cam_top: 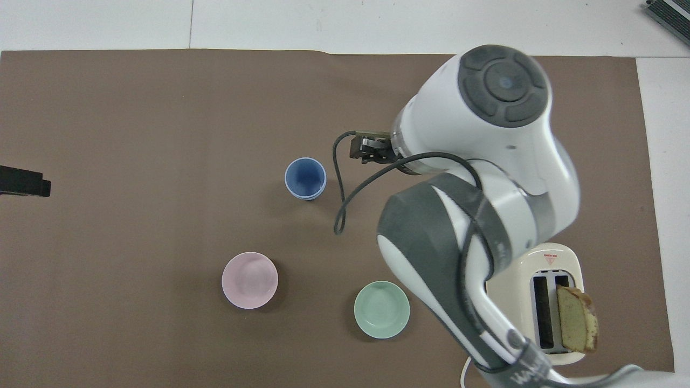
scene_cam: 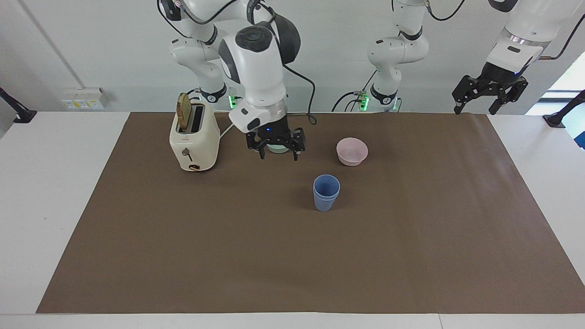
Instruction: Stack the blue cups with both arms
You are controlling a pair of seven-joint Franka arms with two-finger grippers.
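The two blue cups (scene_cam: pixel 326 192) stand nested one inside the other, upright in the middle of the brown mat; the stack also shows in the overhead view (cam_top: pixel 305 178). My right gripper (scene_cam: pixel 279 156) is open and empty. It is up in the air over the mat, between the cup stack and the toaster, clear of the cups. Only part of it shows under the arm in the overhead view (cam_top: pixel 371 150). My left gripper (scene_cam: pixel 475 109) is open and empty, and waits raised over the mat's edge at the left arm's end.
A pale pink bowl (scene_cam: pixel 352 151) and a pale green bowl (cam_top: pixel 381 309) sit nearer to the robots than the cups. A cream toaster (scene_cam: pixel 194 137) with a bread slice (scene_cam: pixel 183 112) stands toward the right arm's end. The brown mat (scene_cam: pixel 411 256) covers the table.
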